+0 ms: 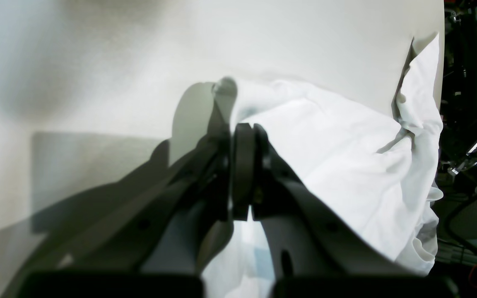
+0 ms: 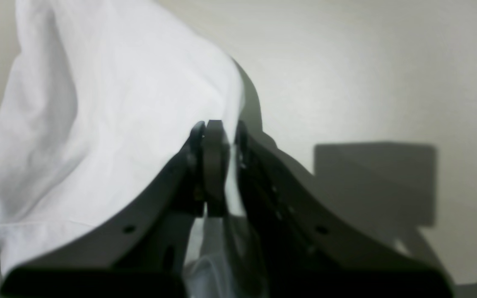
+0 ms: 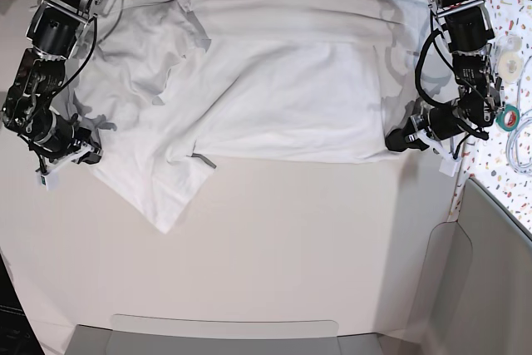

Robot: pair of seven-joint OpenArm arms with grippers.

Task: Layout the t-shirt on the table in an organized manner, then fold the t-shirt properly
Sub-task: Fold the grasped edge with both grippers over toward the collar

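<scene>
The large plain white cotton t-shirt is lying spread but creased across the far half of the smooth off-white table. Being light, limp and likely to sag, it is best taken at its edges. The left gripper and right gripper are each pinching an opposite hem. Bare tabletop is waiting nearer the camera.

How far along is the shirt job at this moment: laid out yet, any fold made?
Done: the t-shirt lies spread across the table, though wrinkled, with one sleeve skewed. In hand: the left gripper is shut on one side edge and the right gripper is shut on the opposite edge, both raised above the table. Left: smoothing the wrinkles and every fold, since no tidy fold shows yet.
</scene>
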